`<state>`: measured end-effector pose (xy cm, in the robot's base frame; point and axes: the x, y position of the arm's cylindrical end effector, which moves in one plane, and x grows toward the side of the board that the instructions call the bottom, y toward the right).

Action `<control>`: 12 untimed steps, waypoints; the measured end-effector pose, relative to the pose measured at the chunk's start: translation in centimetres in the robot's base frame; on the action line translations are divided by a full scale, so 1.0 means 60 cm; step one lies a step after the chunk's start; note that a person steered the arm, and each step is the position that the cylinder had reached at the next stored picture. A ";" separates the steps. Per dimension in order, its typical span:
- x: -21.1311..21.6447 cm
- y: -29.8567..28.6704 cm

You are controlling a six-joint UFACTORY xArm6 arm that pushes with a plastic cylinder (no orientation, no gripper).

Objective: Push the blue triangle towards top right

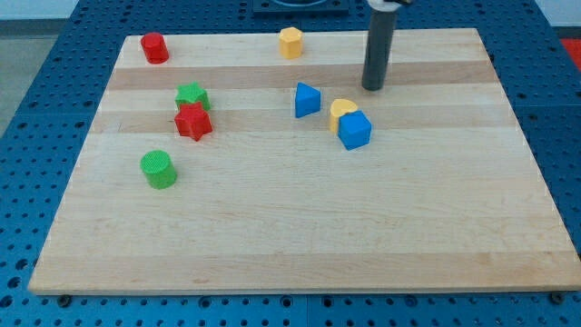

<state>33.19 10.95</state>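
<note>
The blue triangle [307,100] lies on the wooden board [300,236], a little above the board's middle. My tip [373,87] rests on the board to the right of the triangle and slightly above it, with a clear gap between them. A yellow block [341,110] and a blue cube [355,130] sit touching each other just right of the triangle and below my tip.
A green block [192,94] and a red star [192,122] sit together at the left. A green cylinder [158,169] lies below them. A red cylinder [154,47] is at the top left. A yellow block [290,42] is at the top centre.
</note>
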 end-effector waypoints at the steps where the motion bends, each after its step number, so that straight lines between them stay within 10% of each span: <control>1: 0.024 -0.005; 4: -0.053 -0.200; 6: 0.031 -0.290; 7: 0.080 -0.249; 10: -0.070 -0.008; 12: -0.011 -0.007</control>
<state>32.52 10.56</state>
